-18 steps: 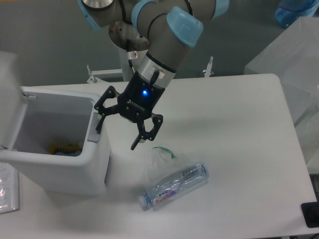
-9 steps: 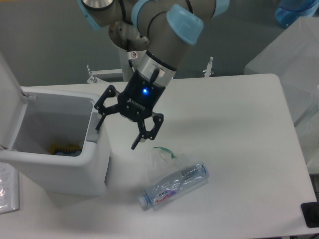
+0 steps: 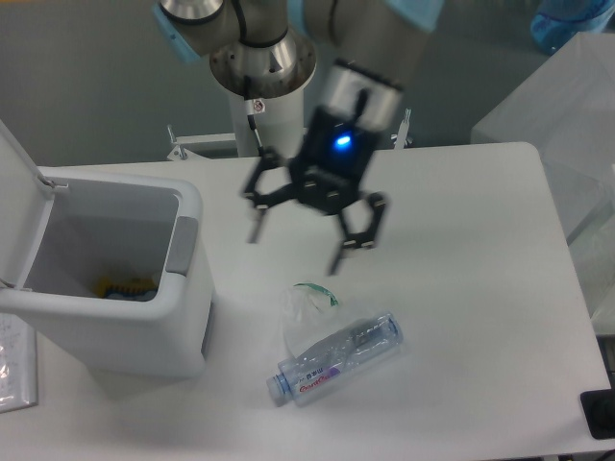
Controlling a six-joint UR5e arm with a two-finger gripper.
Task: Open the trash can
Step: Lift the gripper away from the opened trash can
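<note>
White plastic fills the left side of the fixed camera's view: the trash can [image 3: 115, 317] stands on the white table [image 3: 480, 317] at its left edge, boxy with rounded corners, and it is open, the flat lid [image 3: 17, 206] swung up and back so that it rises steeply along the left border of the picture. A grey push-button tab [image 3: 181, 246] sits on the can's right rim. Down inside the bin, something yellow and blue [image 3: 123, 287] lies on the bottom, too small to identify. Over the middle of the table, well apart from the can, hangs the gripper [image 3: 296, 252], black with a blue light glowing on its body and blurred by motion; its two fingers point downward and are spread wide, with nothing between them. Its wrist leads up to the grey and light-blue arm [image 3: 288, 29] at the top of the frame. Below the gripper, not touching it, a clear plastic bottle [image 3: 336, 359] lies on its side on the tabletop, its cap end toward the front left and a red and blue label showing, and a crumpled clear plastic bag [image 3: 306, 305] with a green edge lies against it. A dark object [image 3: 598, 415] is cut off at the lower right corner.
</note>
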